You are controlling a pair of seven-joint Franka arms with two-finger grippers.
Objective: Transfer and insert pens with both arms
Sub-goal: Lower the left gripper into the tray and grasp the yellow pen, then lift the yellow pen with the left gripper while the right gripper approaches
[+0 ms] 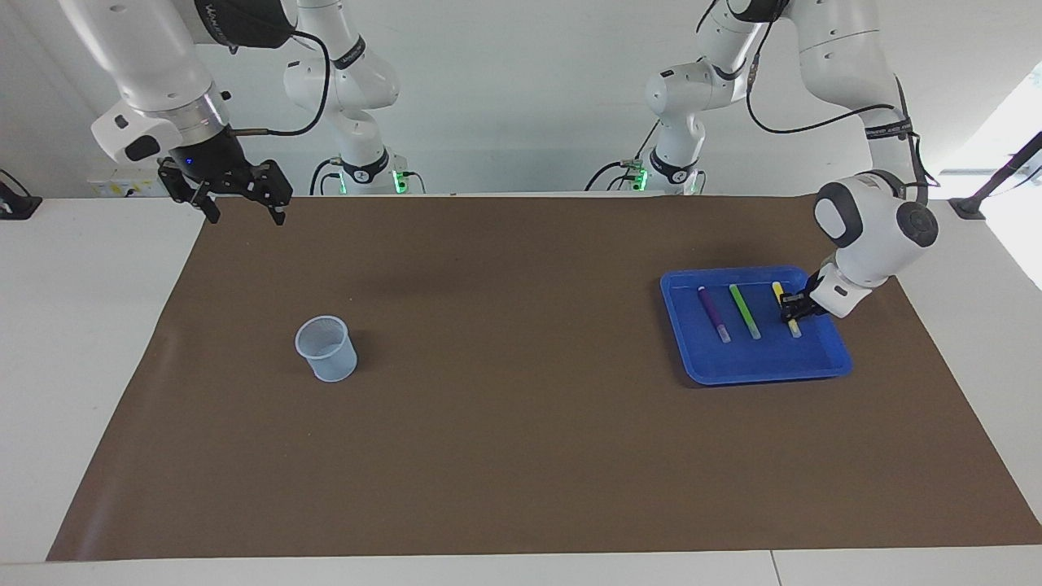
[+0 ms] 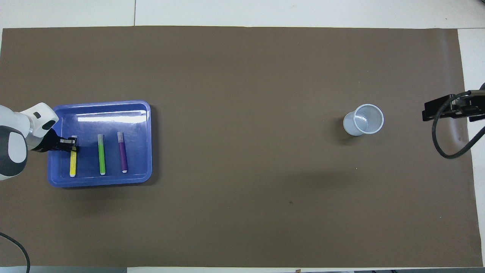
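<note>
Three pens lie side by side in the blue tray [image 1: 757,372] [image 2: 99,103]. My left gripper [image 1: 791,308] [image 2: 72,144] is down in the tray, shut on the yellow pen [image 1: 777,290] [image 2: 72,165] toward its pale end. Whether that pen is off the tray floor I cannot tell. The green pen [image 1: 745,312] [image 2: 101,154] and the purple pen [image 1: 714,314] [image 2: 122,152] lie untouched beside it. My right gripper [image 1: 246,217] hangs open and empty over the mat's edge at the right arm's end, where that arm waits.
A pale mesh cup [image 1: 326,348] [image 2: 363,120] stands upright on the brown mat [image 1: 521,423] toward the right arm's end. White table shows around the mat's edges.
</note>
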